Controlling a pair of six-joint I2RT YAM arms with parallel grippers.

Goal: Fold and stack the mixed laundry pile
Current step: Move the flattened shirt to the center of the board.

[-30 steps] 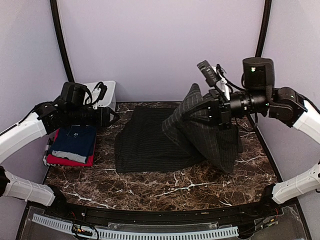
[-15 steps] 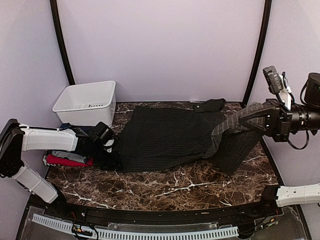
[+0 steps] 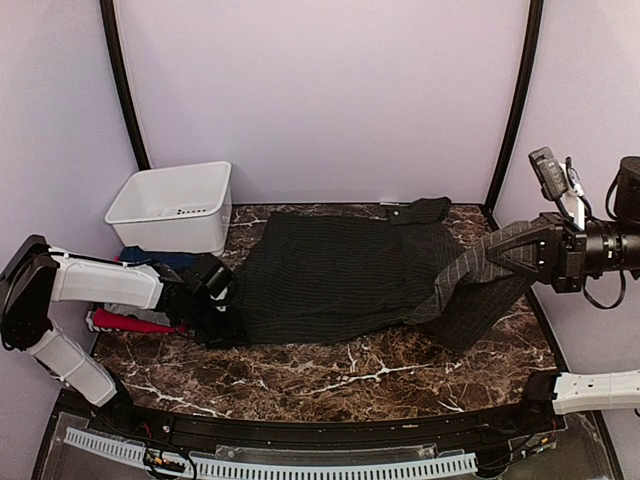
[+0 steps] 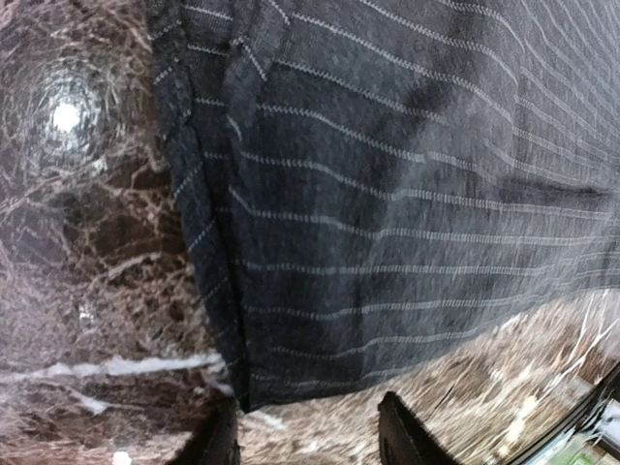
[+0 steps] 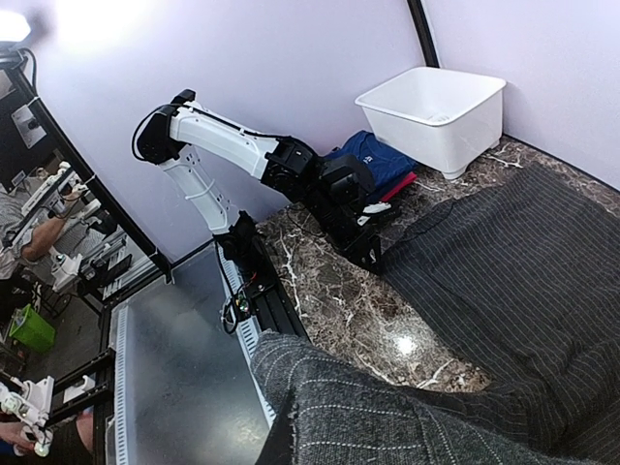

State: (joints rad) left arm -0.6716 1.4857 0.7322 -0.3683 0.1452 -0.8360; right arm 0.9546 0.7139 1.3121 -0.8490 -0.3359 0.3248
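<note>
The dark pinstriped shirt (image 3: pixel 340 275) lies spread across the marble table (image 3: pixel 330 375). Its right part rises off the surface to my right gripper (image 3: pixel 532 250), which is shut on the cloth. In the right wrist view that bunched cloth (image 5: pixel 407 417) hides the fingers. My left gripper (image 3: pixel 215 312) sits low at the shirt's near left corner. It is open (image 4: pixel 310 441), and the hem corner (image 4: pixel 247 383) lies just ahead of its fingertips (image 4: pixel 399 434), not between them. A folded navy T-shirt (image 3: pixel 150 257) on a red T-shirt (image 3: pixel 125 322) shows behind the left arm.
A white plastic bin (image 3: pixel 175 205) stands at the back left, next to the folded stack. A dark bit of the shirt (image 3: pixel 420 210) lies at the table's back edge. Bare marble runs along the front, ending at the black rail (image 3: pixel 300 425).
My right gripper has pulled the shirt's raised part out to the right, spreading the cloth flat. The left arm has dropped from above the folded stack to the shirt's left corner.
</note>
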